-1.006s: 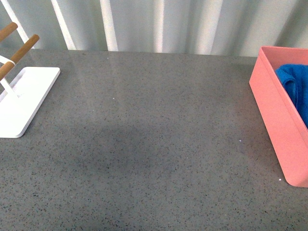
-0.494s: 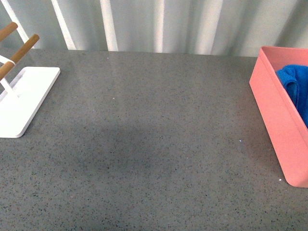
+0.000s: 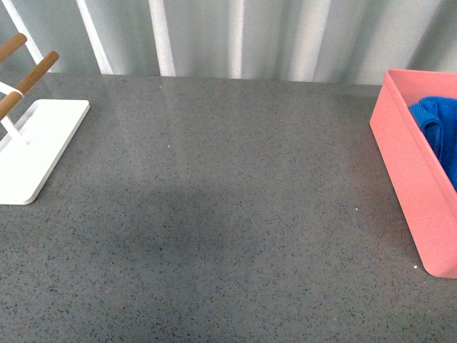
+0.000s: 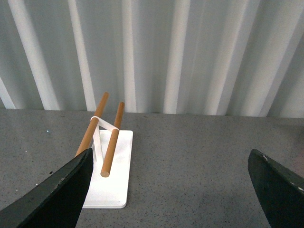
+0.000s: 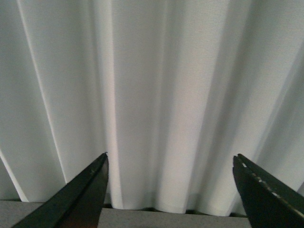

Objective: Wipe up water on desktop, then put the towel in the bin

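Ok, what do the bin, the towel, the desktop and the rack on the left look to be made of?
Bin: likely plastic, smooth salmon-pink walls, rounded corners.
Towel: soft fuzzy blue cloth, probably microfibre.
Desktop: stone-like, grey with fine speckles, slightly glossy; could be laminate.
Rack: flat white base, maybe painted metal or plastic, with brown wood-looking pegs.
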Tool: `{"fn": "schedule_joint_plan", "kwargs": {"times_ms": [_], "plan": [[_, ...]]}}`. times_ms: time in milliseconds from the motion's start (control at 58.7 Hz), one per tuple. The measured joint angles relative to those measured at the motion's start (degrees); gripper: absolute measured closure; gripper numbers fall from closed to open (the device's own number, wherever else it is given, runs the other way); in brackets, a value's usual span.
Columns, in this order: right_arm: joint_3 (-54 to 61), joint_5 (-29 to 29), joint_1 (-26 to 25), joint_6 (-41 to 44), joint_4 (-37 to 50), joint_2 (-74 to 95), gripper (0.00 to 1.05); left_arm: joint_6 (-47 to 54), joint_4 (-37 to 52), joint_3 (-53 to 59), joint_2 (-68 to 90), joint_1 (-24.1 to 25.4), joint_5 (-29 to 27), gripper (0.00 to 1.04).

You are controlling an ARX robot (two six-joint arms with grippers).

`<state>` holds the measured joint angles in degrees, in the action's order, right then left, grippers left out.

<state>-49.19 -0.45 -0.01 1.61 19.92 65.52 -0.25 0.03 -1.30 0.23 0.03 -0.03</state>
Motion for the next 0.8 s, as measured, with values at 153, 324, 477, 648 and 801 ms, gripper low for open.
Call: {"fn": "schedule_joint_plan", "kwargs": {"times_ms": [153,324,477,648,801], "plan": [[14.43,0.37,-0.04,-0.59,5.81,-4.92,0.72,0.02,0.0,0.0,-0.02,0.0,0.0,0.07],[25.64,0.2,0.0,-0.66,10.49,-11.65,1.01,0.02,0.0,0.0,-0.02,0.0,0.0,0.07],[31.74,0.24,0.0,-0.66,11.98,-15.63,1.01,0.02,0.0,0.0,-0.02,0.0,0.02,0.07],[36.63,0.22,0.0,-0.66,12.39,-20.09,1.01,0.02,0.0,0.0,-0.02,0.0,0.0,0.07],[40.04,0.24,0.0,-0.68,11.91,-24.17,1.01,0.02,0.0,0.0,-0.02,0.0,0.0,0.07]]}}
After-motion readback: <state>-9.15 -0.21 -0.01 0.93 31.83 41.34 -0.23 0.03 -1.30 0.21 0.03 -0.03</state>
